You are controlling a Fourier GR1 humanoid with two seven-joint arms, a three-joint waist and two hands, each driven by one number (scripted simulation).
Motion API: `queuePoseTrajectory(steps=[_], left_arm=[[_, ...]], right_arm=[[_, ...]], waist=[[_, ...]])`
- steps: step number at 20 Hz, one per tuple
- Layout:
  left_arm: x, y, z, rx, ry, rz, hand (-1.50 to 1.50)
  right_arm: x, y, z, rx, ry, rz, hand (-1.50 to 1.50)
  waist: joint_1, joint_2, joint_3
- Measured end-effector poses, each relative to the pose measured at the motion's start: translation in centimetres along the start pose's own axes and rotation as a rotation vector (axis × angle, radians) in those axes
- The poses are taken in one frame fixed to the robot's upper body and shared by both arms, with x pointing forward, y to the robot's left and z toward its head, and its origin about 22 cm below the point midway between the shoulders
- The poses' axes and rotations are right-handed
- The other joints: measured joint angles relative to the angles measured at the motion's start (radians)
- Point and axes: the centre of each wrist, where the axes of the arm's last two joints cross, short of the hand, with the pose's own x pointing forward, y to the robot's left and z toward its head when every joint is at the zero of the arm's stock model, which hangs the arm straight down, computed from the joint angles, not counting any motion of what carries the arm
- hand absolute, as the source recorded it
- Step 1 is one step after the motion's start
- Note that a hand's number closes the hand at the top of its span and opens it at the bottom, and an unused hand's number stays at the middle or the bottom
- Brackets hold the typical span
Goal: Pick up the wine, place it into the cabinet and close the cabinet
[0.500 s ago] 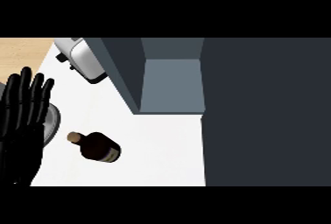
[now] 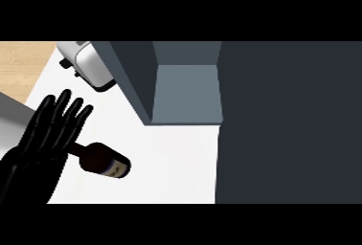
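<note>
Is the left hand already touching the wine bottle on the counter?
Cannot tell. In the head view the left hand, fingers straight, overlaps the neck of the wine bottle, but this steep view shows neither contact nor a gap.

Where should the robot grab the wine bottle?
Probably round the wide body of the bottle, coming from its left, where the open left hand already is. The bottle stands upright, and its thin neck sits partly behind the fingers.
</note>
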Motion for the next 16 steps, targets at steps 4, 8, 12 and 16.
queuePoseTrajectory(steps=[4, 8, 12, 16], left_arm=[[2.4, -0.3, 1.1, -0.024, 0.069, 0.104, -1.5], [5.0, 0.2, 1.7, -0.007, 0.141, 0.12, -1.5], [6.1, 0.9, 1.2, 0.032, 0.188, 0.106, -1.5], [6.7, 1.2, 1.1, 0.053, 0.225, 0.11, -1.5]], right_arm=[[2.2, 0.5, 1.6, 0.073, 0.053, -0.075, -1.5], [4.1, 0.4, 2.4, 0.096, 0.09, -0.084, -1.5], [4.3, 0.6, 2.8, 0.096, 0.137, -0.093, -1.5], [4.4, 0.9, 2.8, 0.097, 0.156, -0.103, -1.5]], waist=[[0.0, -0.002, 0.0], [0.003, -0.002, 0.0], [0.0, -0.003, 0.0], [0.005, -0.004, -0.001]])
